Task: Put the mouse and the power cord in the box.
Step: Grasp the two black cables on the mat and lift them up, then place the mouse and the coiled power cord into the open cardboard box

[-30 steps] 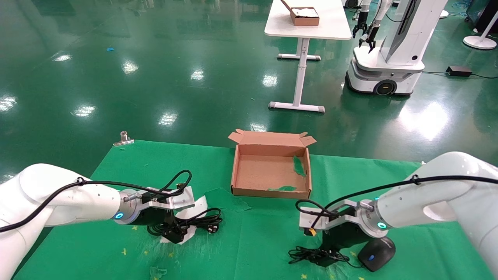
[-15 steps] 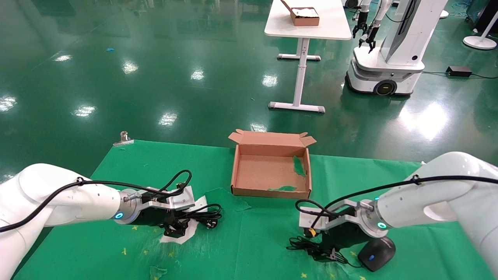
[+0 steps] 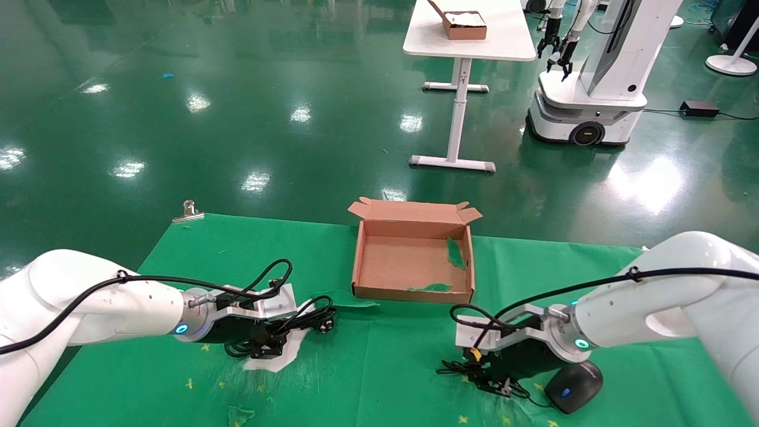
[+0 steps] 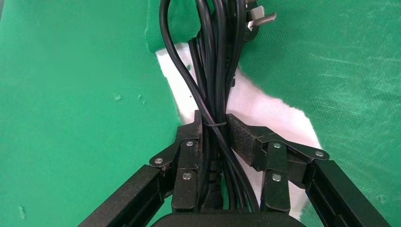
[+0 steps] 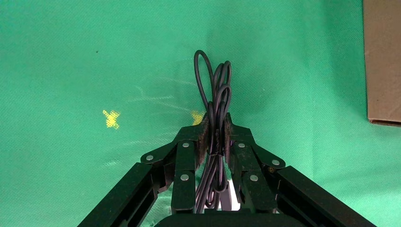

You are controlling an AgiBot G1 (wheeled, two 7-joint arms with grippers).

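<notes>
The power cord [image 3: 309, 315] lies in black loops on the green cloth, left of the box [image 3: 412, 292]. My left gripper [image 3: 268, 346] is shut on the cord's tied bundle [image 4: 213, 80], and the plug [image 4: 254, 18] points away beyond the pads. The black mouse [image 3: 574, 386] with its blue dot sits on the cloth at the near right. My right gripper [image 3: 487, 381] is shut on the mouse's coiled thin wire [image 5: 215, 92], just left of the mouse. The brown cardboard box stands open at the table's middle, with green scraps inside; its edge [image 5: 384, 61] shows in the right wrist view.
A white patch [image 3: 277, 358] shows through the torn cloth under the left gripper. A metal clip [image 3: 188, 211] sits at the far left table corner. Beyond the table stand a white desk [image 3: 468, 44] with a smaller box and another robot [image 3: 593, 89].
The left gripper has closed on the cord's bundle. The right gripper has closed on the mouse wire; the mouse itself stays put.
</notes>
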